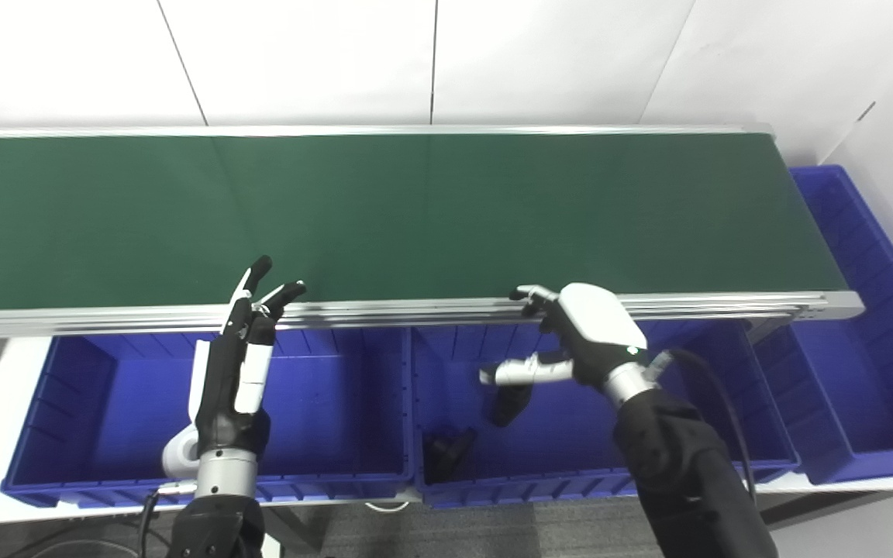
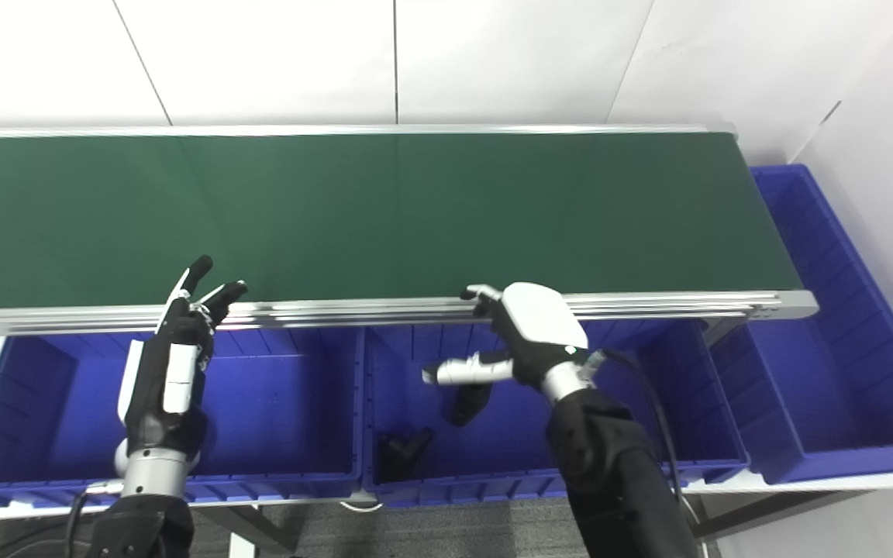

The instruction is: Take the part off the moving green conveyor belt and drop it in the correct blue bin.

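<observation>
The green conveyor belt (image 1: 415, 209) carries no part in view. My right hand (image 1: 578, 333) hovers over the middle blue bin (image 1: 694, 403), fingers at the belt's near rail, thumb spread, open and holding nothing. A black part (image 1: 510, 403) is just below its thumb inside that bin; I cannot tell whether it is falling or resting. Another black part (image 1: 446, 453) lies at the bin's front left. My left hand (image 1: 237, 372) is raised over the left blue bin (image 1: 322, 387), fingers apart and pointing up, empty.
A third blue bin (image 1: 865, 310) stands at the belt's right end. The aluminium rail (image 1: 415, 310) runs along the belt's near edge above the bins. A white wall stands behind the belt.
</observation>
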Robot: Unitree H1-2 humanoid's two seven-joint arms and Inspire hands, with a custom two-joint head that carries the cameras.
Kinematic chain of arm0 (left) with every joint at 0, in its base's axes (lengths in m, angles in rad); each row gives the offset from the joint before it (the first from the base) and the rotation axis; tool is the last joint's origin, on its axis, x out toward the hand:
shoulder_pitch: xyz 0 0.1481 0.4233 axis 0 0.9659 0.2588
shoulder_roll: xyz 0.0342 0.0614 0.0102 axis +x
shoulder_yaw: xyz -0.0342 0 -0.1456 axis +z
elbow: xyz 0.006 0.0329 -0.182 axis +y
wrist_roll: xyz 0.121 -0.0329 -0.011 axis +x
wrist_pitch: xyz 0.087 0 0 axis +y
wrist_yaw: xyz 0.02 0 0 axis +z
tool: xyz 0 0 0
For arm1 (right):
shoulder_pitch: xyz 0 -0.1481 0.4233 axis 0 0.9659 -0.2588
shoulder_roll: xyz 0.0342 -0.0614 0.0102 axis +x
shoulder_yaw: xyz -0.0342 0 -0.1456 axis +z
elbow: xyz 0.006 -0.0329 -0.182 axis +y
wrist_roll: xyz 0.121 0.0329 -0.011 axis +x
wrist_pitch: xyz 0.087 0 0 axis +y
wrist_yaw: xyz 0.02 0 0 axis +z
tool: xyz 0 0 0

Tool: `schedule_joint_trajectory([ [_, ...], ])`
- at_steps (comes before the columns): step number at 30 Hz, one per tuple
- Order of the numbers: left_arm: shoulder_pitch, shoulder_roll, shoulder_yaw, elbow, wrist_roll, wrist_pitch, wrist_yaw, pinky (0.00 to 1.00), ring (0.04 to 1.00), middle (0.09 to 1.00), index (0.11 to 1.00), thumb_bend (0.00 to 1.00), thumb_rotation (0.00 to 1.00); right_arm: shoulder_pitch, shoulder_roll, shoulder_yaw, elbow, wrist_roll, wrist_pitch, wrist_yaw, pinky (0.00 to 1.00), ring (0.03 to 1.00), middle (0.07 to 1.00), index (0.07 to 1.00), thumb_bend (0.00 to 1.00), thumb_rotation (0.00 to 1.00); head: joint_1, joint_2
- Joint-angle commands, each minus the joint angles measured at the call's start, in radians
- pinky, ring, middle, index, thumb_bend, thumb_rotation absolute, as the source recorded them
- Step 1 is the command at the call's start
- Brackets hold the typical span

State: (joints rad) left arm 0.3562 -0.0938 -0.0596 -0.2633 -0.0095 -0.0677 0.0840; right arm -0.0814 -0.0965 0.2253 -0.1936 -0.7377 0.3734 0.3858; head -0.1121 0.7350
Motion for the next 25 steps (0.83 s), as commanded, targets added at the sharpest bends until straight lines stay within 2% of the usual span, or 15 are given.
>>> schedule_joint_trajectory([
  [1,0.002,-0.009,-0.009,0.000,0.028,-0.073,0.000,0.94,0.863,0.763,0.913,0.78,0.89,0.007,0.087,-0.092,-0.102,0.199,0.081,0.013,0.54,0.684,0.771,0.839,0.94,0.83,0.001,0.001],
  [2,0.001,-0.011,-0.010,0.014,0.035,-0.089,0.004,0.94,0.863,0.763,0.913,0.78,0.89,0.026,0.114,-0.137,-0.118,0.275,0.089,0.014,0.54,0.684,0.770,0.840,0.94,0.83,0.012,-0.027],
  [3,-0.001,-0.013,-0.010,0.030,0.039,-0.106,0.006,0.93,0.869,0.788,0.914,0.77,0.89,0.045,0.133,-0.173,-0.129,0.336,0.093,0.010,0.60,0.715,0.782,0.857,0.94,0.82,0.017,-0.041],
  [5,-0.006,-0.013,-0.009,0.058,0.045,-0.138,0.008,0.93,0.890,0.850,0.923,0.72,0.89,0.073,0.151,-0.216,-0.127,0.424,0.068,-0.009,0.65,0.749,0.814,0.884,0.97,0.84,0.028,-0.073],
  [6,-0.008,-0.012,-0.007,0.071,0.048,-0.155,0.007,0.92,0.903,0.888,0.930,0.68,0.90,0.091,0.157,-0.233,-0.112,0.462,0.014,-0.033,0.68,0.767,0.834,0.892,0.97,0.84,0.032,-0.082],
  [9,-0.020,-0.008,0.002,0.109,0.054,-0.198,0.010,0.92,0.917,0.919,0.934,0.66,0.90,0.136,0.158,-0.262,-0.023,0.544,-0.249,-0.125,0.72,0.805,0.859,0.888,0.94,0.83,0.055,-0.126],
  [10,-0.024,-0.007,0.007,0.121,0.054,-0.209,0.012,0.93,0.920,0.924,0.937,0.67,0.89,0.145,0.155,-0.267,0.011,0.554,-0.324,-0.154,0.74,0.817,0.868,0.886,0.93,0.83,0.055,-0.126],
  [12,-0.032,-0.005,0.018,0.152,0.065,-0.238,0.022,0.93,0.918,0.930,0.937,0.68,0.88,0.151,0.147,-0.271,0.082,0.552,-0.442,-0.205,0.77,0.844,0.889,0.894,0.93,0.85,0.066,-0.149],
  [14,-0.039,-0.001,0.027,0.181,0.085,-0.267,0.032,0.91,0.910,0.930,0.931,0.69,0.88,0.150,0.142,-0.273,0.139,0.545,-0.519,-0.247,0.82,0.868,0.916,0.922,0.90,0.86,0.069,-0.156],
  [18,-0.044,0.002,0.031,0.212,0.075,-0.300,0.027,0.92,0.925,0.951,0.942,0.69,0.87,0.144,0.141,-0.273,0.195,0.546,-0.584,-0.308,0.86,0.890,0.947,0.949,0.84,0.86,0.078,-0.172],
  [21,-0.039,0.005,0.026,0.215,0.100,-0.314,0.024,0.92,0.939,0.964,0.955,0.72,0.89,0.143,0.135,-0.270,0.218,0.554,-0.595,-0.332,0.88,0.915,0.965,0.960,0.84,0.87,0.083,-0.169],
  [25,-0.037,0.001,0.023,0.222,0.127,-0.343,0.030,0.89,0.934,0.961,0.958,0.71,0.90,0.141,0.118,-0.254,0.237,0.554,-0.612,-0.355,0.90,0.915,0.966,0.957,0.83,0.87,0.096,-0.166],
])
